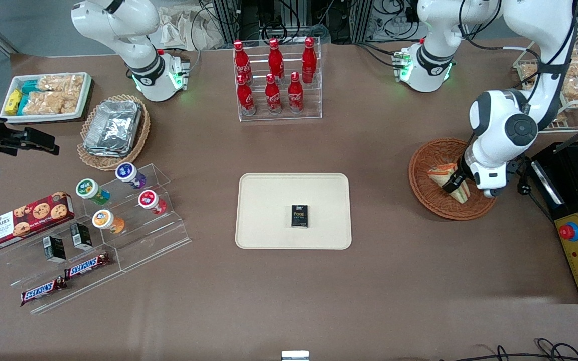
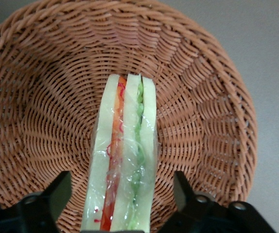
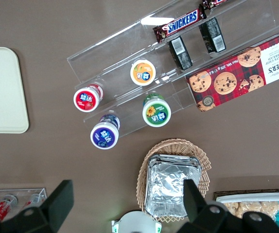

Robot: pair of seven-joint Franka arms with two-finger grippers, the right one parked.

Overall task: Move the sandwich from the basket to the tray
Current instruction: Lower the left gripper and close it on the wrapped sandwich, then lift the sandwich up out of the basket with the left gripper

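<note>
The claw [image 2: 125, 204] is down inside the basket [image 1: 427, 168], fingers [image 2: 57, 194] spread wide, one on each side of the sandwich [image 2: 125, 160], nothing gripped yet! The wedge stands on edge in the basket near the bench's working-arm end, its long axis running straight out from between the fingers, bread faces toward the pads. Clear wrap, pale bread, orange, red and green filling stripes showing. The tray [image 1: 269, 200] waits at mid-bench, a small dark box [image 1: 299, 216] on it, well apart sideways.
</note>
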